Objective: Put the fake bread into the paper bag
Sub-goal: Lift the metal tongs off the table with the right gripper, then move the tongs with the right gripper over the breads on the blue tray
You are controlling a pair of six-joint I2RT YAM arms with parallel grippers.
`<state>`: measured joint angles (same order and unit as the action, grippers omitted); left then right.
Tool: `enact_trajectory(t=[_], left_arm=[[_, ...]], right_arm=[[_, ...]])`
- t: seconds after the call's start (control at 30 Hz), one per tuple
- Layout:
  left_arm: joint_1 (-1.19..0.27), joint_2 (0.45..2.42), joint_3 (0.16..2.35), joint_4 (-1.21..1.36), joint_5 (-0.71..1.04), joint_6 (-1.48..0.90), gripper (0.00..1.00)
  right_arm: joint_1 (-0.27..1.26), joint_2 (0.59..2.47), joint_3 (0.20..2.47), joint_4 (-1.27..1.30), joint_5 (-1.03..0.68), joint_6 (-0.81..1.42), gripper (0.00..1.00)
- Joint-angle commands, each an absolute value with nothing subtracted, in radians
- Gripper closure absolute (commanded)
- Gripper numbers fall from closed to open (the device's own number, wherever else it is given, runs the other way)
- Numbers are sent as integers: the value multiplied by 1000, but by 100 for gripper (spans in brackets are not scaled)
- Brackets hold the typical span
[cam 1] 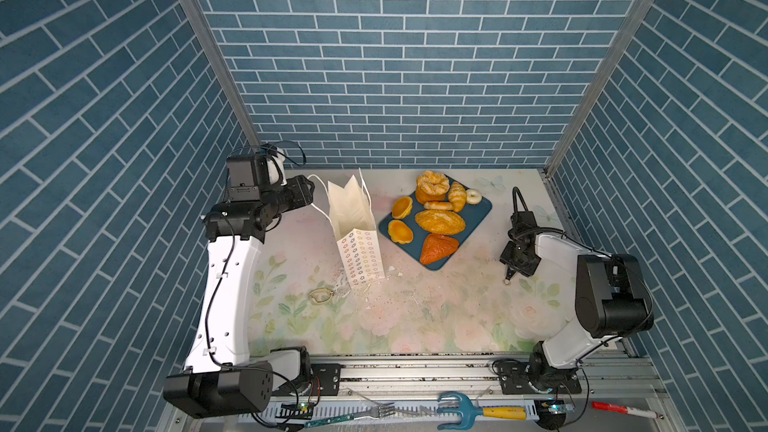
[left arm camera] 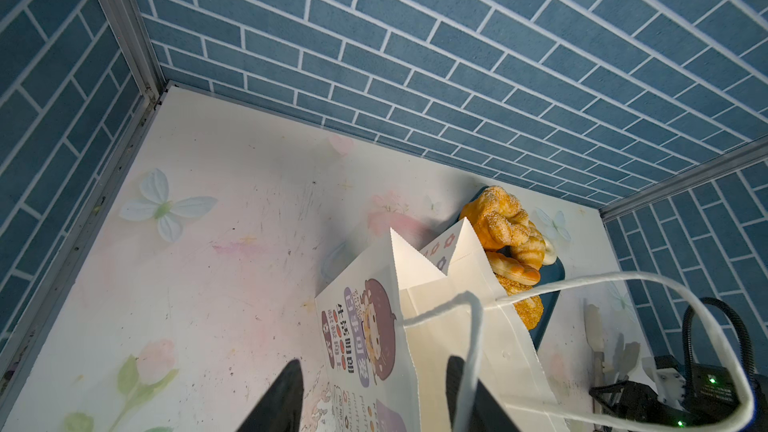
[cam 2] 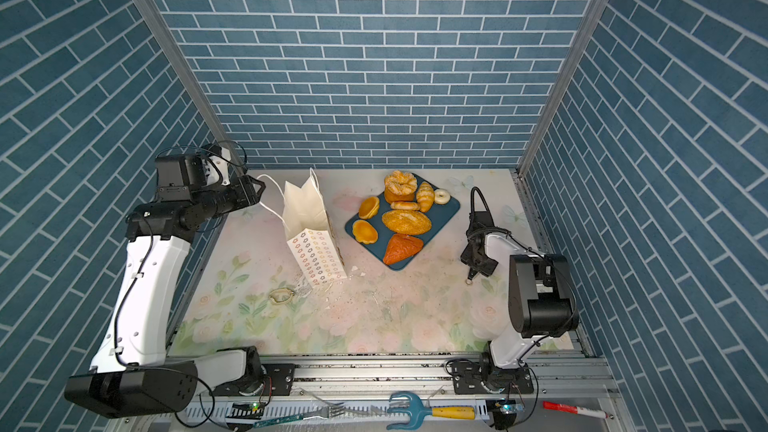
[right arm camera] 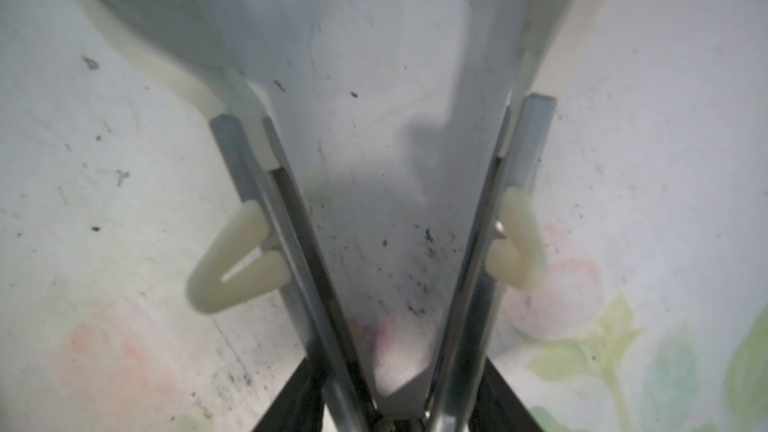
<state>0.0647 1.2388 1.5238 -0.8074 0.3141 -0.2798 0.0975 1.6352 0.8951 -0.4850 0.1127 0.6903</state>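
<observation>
The left claw (cam 1: 310, 193) had its fingers apart and clamped nothing. A white cord handle (left arm camera: 582, 280) ran across one finger (left arm camera: 456, 380); whether it rested there was unclear. Just right of that claw, the paper bag (cam 1: 359, 251) stood upright with its mouth open. Beyond it, between both claws, the fake bread (cam 1: 439, 221) lay on a teal tray (cam 1: 476, 213). Right of the tray and apart from it, the right claw (cam 1: 516, 263) pointed down at the table (cam 1: 415, 317), gripping tongs (right arm camera: 473, 284) with their arms spread and nothing between them.
</observation>
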Motion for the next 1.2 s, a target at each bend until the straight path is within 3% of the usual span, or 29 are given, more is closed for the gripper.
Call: enact_trajectory(t=[0.0, 0.23, 0.97, 1.17], left_arm=[[64, 1217, 1528, -809, 308, -271, 43], [64, 1216, 1523, -790, 309, -278, 44], [64, 1184, 1518, -785, 325, -296, 43], [64, 1188, 1516, -799, 314, -305, 41]], right_arm=[[94, 1597, 886, -536, 105, 638, 51], [96, 1478, 979, -676, 141, 492, 51], [96, 1337, 1258, -1017, 94, 220, 50], [107, 1294, 1390, -1145, 17, 185, 51]])
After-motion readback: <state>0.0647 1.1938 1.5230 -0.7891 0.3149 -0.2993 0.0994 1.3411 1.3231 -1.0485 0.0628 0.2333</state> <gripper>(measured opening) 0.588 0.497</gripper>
